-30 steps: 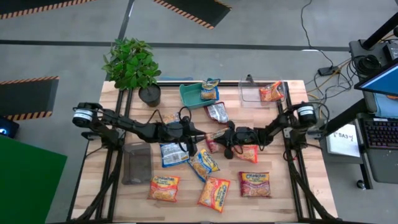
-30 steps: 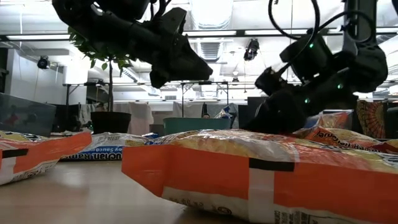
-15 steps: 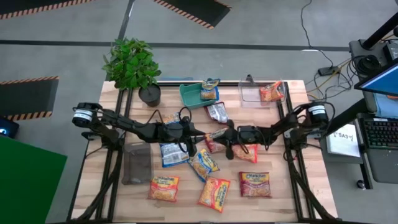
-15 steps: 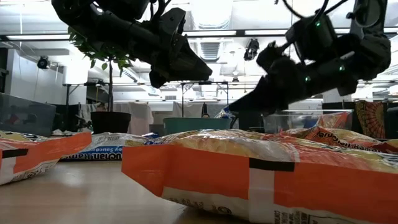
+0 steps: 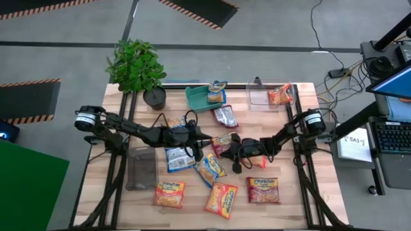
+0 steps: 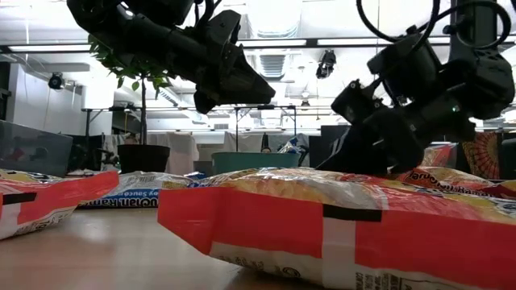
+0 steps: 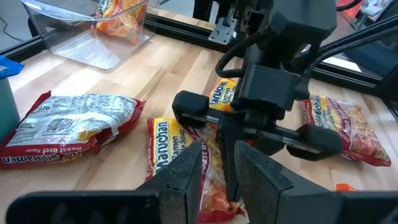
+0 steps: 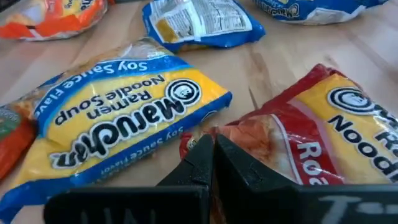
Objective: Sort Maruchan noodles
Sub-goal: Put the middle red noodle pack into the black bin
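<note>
Several Maruchan noodle packets lie flat on the wooden table. One blue packet stands in the teal tray, and one orange packet lies in a clear bin. My right gripper is shut, its tips at the crimped end of a red packet mid-table, beside a blue soy-sauce packet. My left gripper hangs above the table just left of it, fingers a narrow gap apart and holding nothing. My right gripper comes slanting down from the table's right, its shut fingertips meeting the crinkled end seam of the red packet. The packet lies flat on the table. Whether the seam is pinched between the tips or only touched, I cannot tell.
A potted plant stands at the far left corner. A second clear bin sits at the left. Orange packets and a pink-red one lie along the near edge, with a silver-backed red packet behind the grippers.
My right gripper rose off the packets, then sank again and swung back toward the table's left, ending with its shut tips at the red packet. The packets have stayed where they were.
</note>
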`<action>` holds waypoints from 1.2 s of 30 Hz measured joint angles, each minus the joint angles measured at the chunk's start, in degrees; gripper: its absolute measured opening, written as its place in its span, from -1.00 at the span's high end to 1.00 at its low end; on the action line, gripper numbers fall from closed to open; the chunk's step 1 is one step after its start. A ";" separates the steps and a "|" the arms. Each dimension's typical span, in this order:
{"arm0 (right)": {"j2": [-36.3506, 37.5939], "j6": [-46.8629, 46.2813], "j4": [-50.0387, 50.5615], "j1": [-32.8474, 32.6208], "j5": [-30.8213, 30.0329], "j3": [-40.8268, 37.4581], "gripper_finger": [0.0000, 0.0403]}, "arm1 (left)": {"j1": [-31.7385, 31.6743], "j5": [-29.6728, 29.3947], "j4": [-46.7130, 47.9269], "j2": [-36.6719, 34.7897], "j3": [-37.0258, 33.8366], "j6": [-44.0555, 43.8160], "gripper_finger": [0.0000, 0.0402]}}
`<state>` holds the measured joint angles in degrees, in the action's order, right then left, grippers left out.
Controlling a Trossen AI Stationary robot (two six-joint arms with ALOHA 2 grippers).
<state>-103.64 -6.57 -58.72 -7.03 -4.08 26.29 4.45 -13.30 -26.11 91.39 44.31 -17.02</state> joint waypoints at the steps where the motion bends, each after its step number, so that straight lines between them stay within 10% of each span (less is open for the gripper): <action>1: -0.15 -0.04 -0.10 0.00 0.02 0.43 0.96 | 0.02 0.00 -0.01 0.00 0.00 0.00 0.61; 36: 4.04 7.73 12.85 7.76 -2.51 11.40 0.96 | 0.68 0.87 1.68 -5.18 0.02 1.49 0.61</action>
<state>-99.59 1.16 -45.87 0.73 -6.59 37.69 5.13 -12.43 -24.42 86.21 44.34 -15.53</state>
